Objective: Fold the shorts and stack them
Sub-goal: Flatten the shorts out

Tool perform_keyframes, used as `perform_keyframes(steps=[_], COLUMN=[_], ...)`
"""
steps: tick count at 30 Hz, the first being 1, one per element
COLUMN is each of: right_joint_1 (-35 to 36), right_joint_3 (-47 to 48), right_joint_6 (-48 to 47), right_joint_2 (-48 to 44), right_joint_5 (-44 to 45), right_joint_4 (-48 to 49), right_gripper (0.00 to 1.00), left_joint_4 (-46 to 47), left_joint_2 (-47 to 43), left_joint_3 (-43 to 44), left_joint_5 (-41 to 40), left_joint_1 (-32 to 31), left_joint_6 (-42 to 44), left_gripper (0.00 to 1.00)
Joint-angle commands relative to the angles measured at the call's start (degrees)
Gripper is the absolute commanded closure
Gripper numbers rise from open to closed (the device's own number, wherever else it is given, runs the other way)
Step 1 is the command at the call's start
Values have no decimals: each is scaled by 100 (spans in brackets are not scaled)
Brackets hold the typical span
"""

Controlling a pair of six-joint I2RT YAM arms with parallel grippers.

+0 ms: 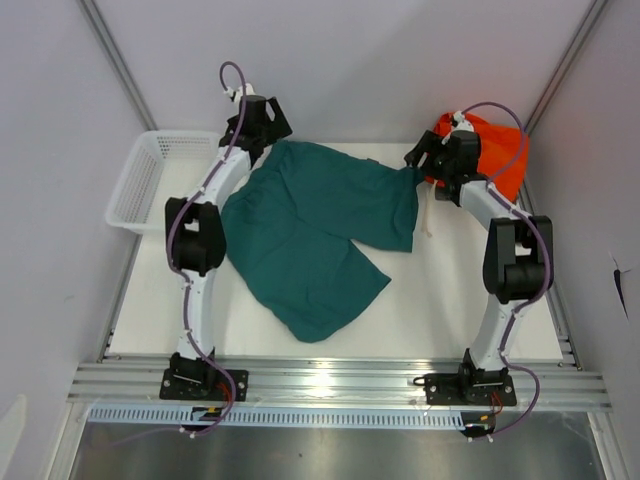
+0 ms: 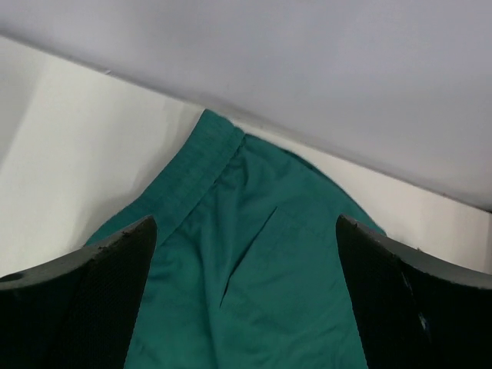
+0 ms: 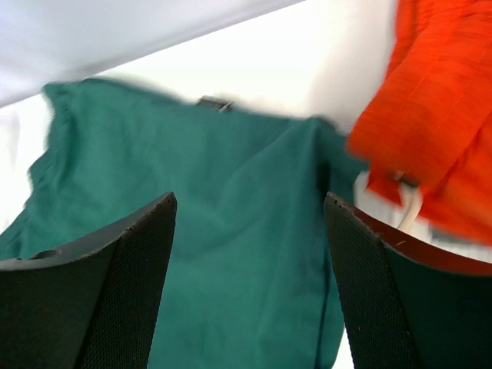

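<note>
Aluminium rail [image 1: 340,385] at the near edge carries both arm bases. Teal-green soft fabric shorts [image 1: 320,235] are laid out flat and unfolded on the white table [image 1: 450,310], spread across the far half, with one leg reaching toward the near centre.

Left gripper [image 1: 262,138] is placed over the far-left corner of the shorts. In the left wrist view its jaws are seen wide apart, nothing clamped, with a stitched band of the teal cloth [image 2: 254,254] running below between the black fingers [image 2: 92,300].

Right gripper [image 1: 432,168] is placed at the far-right corner of the shorts. Jaws are also seen wide, nothing gripped, with teal cloth [image 3: 231,231] lying under the gap. That view is blurred, so contact between fingertips and fabric cannot be confirmed.

Bright orange folded garment [image 1: 500,160] lies at the far right, just beside the shorts' right edge. Cream-white drawstring [image 1: 428,215] hangs out at that edge, on the table. White plastic mesh basket [image 1: 150,180] sits at the far left, apart from the shorts.
</note>
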Motion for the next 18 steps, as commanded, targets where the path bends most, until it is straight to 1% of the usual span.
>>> perform_keyframes(steps=[1, 2, 3, 4, 5, 6, 8, 9, 11, 12, 13, 15, 16, 18], right_joint_1=[296, 411, 534, 674, 1015, 1193, 1579, 2007, 2475, 2956, 3196, 3671, 4073, 4453], right_joint_3=[-377, -779, -1009, -1255, -1492, -1947, -2284, -2503, -2654, -2707, -2864, -3006, -3180, -3409], right_joint_6=[-49, -39, -65, -100, -153, -162, -267, -346, -522, -714, -838, -979, -1093, -1182], right_joint_2=[-958, -1135, -1310, -1712, -1917, -2101, -2627, -2778, -3182, -3306, -3412, -3701, -3790, -4053], right_joint_5=[-243, -287, -279, -235, -174, -104, 2, 55, 292, 406, 424, 634, 662, 810], right_joint_4=[-74, -49, -5, 39, 83, 196, 224, 207, 31, -48, -162, -320, -443, -531], right_gripper=[22, 22, 22, 21, 21, 21, 22, 22, 23, 23, 24, 25, 26, 27], left_joint_4=[8, -79, -149, -237, -464, -562, -921, -1002, -1107, -1152, -1196, -1318, -1354, -1354], left_joint_2=[-1118, -1459, -1619, -1777, -1927, -2189, -2420, -2621, -2815, -2912, -3096, -3281, -3491, -3711], left_joint_3=[-557, -1106, -1216, -1365, -1628, -1883, -2201, -2376, -2693, -2790, -3078, -3291, -3613, -3992], left_joint_5=[-135, -135, -178, -240, -275, -345, -468, -512, -443, -442, -434, -468, -512, -530], left_joint_1=[-12, -21, -38, -65, -74, -82, -74, -74, -74, -74, -74, -74, -74, -74], left_joint_6=[191, 209, 244, 270, 271, 271, 236, 201, 227, 209, 209, 209, 192, 192], left_gripper=[1, 1, 1, 1, 1, 1, 1, 1, 1, 1, 1, 1, 1, 1])
